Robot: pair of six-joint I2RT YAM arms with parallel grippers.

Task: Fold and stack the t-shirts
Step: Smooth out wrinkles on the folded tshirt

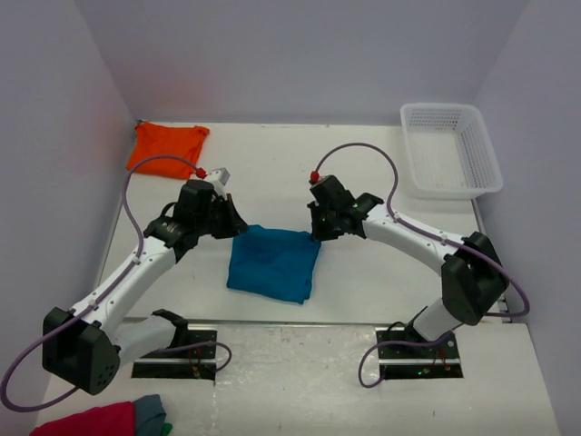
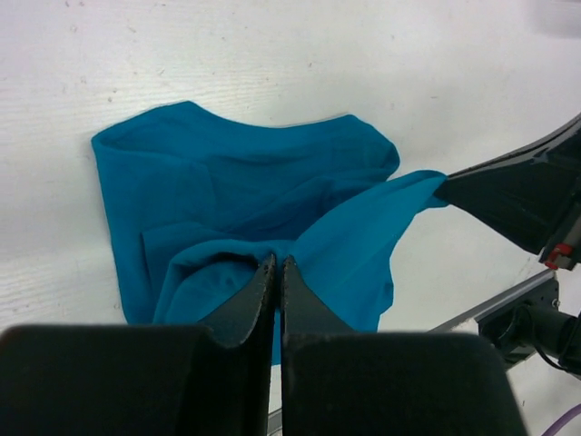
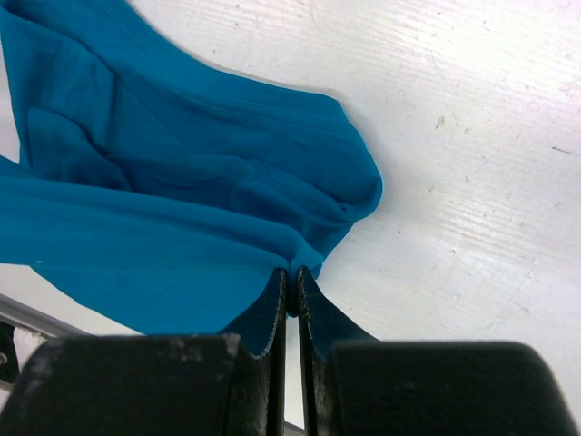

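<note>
A teal-blue t-shirt [image 1: 272, 263] lies partly folded in the middle of the table. My left gripper [image 1: 234, 227] is shut on its far left corner, with the cloth pinched between the fingertips [image 2: 277, 265]. On the far right corner my right gripper [image 1: 315, 232] is shut too, cloth bunched at its tips [image 3: 291, 277]. That far edge of the teal-blue t-shirt [image 2: 354, 236] hangs lifted between the two grippers, above the rest of the t-shirt [image 3: 182, 154]. An orange t-shirt [image 1: 165, 148] lies folded at the far left corner of the table.
A white plastic basket [image 1: 451, 149] stands at the far right. A crimson-pink cloth [image 1: 86, 421] and a grey cloth [image 1: 152, 411] lie at the near left, in front of the left arm's base. Walls close the table on the left, back and right.
</note>
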